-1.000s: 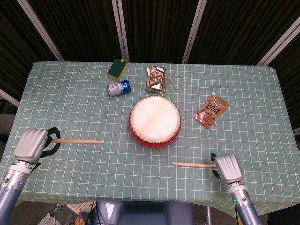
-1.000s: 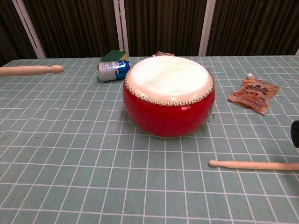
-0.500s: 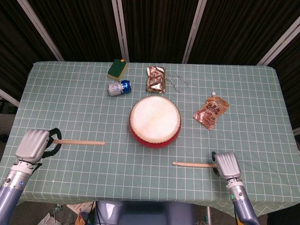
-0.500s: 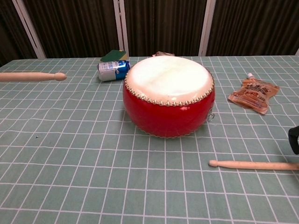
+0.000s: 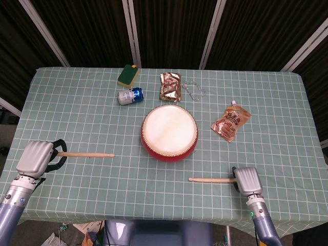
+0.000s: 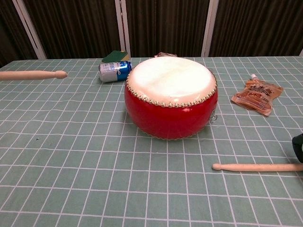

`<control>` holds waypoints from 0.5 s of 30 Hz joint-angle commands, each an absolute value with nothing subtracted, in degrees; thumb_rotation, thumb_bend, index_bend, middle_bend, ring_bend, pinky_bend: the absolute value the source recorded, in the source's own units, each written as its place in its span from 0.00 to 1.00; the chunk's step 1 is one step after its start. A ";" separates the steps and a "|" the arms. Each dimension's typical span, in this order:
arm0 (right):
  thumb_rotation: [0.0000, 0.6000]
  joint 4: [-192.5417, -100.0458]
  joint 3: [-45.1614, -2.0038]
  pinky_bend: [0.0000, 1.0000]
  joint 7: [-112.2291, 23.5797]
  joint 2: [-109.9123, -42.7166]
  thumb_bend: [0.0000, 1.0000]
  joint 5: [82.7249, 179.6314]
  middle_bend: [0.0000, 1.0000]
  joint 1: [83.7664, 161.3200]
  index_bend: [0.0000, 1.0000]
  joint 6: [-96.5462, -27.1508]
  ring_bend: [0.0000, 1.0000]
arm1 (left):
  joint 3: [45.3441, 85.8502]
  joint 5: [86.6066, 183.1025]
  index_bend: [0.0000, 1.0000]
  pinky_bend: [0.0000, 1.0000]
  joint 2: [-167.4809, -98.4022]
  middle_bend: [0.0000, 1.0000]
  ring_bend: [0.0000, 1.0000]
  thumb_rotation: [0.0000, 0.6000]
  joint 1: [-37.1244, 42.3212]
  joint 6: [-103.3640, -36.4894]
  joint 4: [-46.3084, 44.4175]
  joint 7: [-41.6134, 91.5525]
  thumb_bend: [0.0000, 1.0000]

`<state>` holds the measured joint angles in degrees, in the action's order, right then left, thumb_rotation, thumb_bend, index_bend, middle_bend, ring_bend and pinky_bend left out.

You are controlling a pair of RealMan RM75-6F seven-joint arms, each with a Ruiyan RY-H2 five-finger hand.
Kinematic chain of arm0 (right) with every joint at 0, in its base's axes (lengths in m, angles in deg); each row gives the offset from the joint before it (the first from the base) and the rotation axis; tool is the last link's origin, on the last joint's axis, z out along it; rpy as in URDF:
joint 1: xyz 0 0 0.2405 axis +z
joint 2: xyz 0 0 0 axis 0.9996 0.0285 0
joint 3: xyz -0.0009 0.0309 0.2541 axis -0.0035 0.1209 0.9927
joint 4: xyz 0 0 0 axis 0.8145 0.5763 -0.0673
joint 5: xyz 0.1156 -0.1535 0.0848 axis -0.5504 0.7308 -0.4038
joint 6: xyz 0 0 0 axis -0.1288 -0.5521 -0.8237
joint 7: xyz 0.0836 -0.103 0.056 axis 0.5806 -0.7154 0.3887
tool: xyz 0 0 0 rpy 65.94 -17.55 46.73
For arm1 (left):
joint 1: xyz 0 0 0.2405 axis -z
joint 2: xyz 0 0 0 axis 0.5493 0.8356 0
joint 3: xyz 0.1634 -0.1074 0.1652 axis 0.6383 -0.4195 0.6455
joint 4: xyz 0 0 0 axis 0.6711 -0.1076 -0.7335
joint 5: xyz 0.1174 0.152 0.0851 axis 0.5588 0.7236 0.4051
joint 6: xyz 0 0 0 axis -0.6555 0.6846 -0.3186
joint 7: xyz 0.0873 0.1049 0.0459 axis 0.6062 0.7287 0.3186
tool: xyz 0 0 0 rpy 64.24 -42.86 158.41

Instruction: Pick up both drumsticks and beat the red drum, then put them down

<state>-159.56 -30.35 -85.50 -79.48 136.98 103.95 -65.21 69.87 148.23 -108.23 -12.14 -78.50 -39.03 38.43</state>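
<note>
Your left hand [image 5: 35,159] and right hand [image 5: 247,180] each cover a drumstick's butt; grip unclear. Red drum [image 5: 169,132] sits between them, unbeaten.

A rectangular tabletop [image 5: 77,102] under pale green cloth with a white grid fills the view. From 10 to 2 o'clock hang dark pleated curtains [image 5: 169,31], crossed by slanted white metal poles [image 5: 130,31].
</note>
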 commanded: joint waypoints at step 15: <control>1.00 -159.46 -31.20 1.00 -88.53 -79.71 0.49 133.36 1.00 104.75 0.57 -64.67 1.00 | 69.49 148.21 0.77 1.00 -108.15 1.00 1.00 1.00 -12.40 -78.13 -38.91 38.37 0.51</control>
<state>-159.39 -31.14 -88.42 -79.73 133.49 104.71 -64.71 69.48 148.22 -108.15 -12.40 -78.13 -38.91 38.37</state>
